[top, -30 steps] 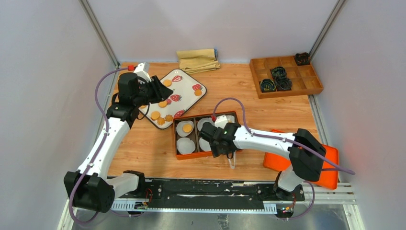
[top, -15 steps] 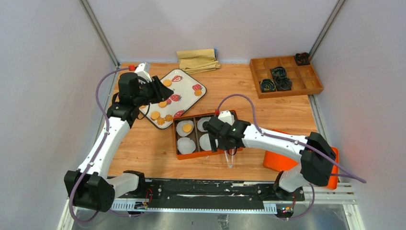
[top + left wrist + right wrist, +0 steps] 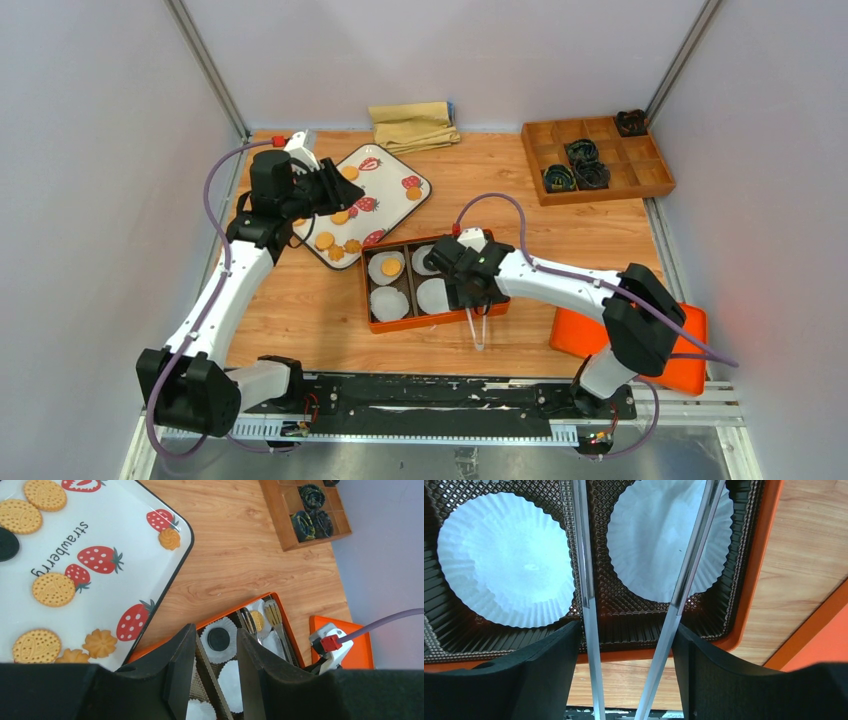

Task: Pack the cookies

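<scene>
Top external view: the table (image 3: pixel 500 200) bears the strawberry tray (image 3: pixel 388 187) at ten o'clock, where most cookies (image 3: pixel 324 240) lie, and the orange box (image 3: pixel 366 295) near the middle; packing looks barely begun, since only a few paper cups (image 3: pixel 388 303) hold a cookie and others are bare. Left gripper (image 3: pixel 215 630) hangs over the tray, jaws apart and empty; right gripper (image 3: pixel 625 630) clasps tongs (image 3: pixel 584 580), hinge toward six o'clock, tips toward twelve; the cookies, round, have no long axis and lie flat.
</scene>
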Controlling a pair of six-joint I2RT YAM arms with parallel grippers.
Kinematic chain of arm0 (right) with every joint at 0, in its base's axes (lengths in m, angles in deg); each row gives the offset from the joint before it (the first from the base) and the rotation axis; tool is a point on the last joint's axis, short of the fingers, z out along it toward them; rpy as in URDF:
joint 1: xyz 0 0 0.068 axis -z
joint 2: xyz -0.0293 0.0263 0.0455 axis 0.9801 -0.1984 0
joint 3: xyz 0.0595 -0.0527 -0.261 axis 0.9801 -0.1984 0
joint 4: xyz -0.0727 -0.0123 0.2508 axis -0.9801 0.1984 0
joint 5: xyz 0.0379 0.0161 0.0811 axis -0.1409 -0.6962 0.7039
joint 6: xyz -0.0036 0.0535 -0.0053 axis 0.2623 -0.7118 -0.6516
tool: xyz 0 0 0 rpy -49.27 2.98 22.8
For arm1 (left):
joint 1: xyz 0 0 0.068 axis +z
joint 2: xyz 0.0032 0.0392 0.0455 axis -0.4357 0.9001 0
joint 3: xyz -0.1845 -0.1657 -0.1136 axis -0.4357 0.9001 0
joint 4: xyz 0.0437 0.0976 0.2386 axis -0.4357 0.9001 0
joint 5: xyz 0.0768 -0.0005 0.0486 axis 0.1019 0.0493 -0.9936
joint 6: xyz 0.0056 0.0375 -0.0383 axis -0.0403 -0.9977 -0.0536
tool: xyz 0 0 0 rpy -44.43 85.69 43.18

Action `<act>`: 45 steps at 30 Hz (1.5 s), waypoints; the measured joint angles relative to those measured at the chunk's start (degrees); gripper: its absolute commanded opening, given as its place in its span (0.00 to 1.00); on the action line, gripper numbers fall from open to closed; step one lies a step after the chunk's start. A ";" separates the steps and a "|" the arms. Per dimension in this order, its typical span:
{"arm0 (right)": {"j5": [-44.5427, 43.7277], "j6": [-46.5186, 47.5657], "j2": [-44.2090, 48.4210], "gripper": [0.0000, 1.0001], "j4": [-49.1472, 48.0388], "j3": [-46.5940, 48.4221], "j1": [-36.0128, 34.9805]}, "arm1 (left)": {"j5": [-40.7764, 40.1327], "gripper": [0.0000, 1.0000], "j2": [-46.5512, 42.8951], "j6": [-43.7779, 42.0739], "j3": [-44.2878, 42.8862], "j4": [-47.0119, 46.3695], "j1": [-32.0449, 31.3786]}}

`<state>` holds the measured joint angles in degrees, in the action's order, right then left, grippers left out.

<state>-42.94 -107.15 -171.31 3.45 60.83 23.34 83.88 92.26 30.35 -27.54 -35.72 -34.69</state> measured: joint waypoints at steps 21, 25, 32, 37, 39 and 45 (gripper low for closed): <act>0.00 2.12 4.98 0.41 0.04 1.55 0.57 | 0.76 0.41 0.61 0.02 0.00 0.00 0.00; -0.04 3.96 7.61 0.43 0.87 4.00 0.57 | 0.74 0.41 0.61 0.02 -0.13 -0.02 0.00; -0.33 9.57 8.76 0.50 1.09 13.75 0.59 | 0.57 0.41 0.74 0.00 -1.51 0.04 0.00; -1.77 14.97 3.13 0.55 1.11 23.34 0.90 | -0.28 0.41 1.07 -0.02 -2.47 0.04 0.00; -1.77 17.42 -0.79 0.55 0.81 27.69 1.25 | -0.61 0.41 1.36 0.00 -2.64 0.02 0.00; -1.29 24.06 -15.23 0.53 -0.76 40.22 2.93 | -2.23 0.41 1.77 -0.20 -2.67 0.52 0.00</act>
<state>-44.23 -83.08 -186.54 2.69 101.05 26.26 81.65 94.03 30.15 -30.21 -35.20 -34.69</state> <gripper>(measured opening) 0.550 0.413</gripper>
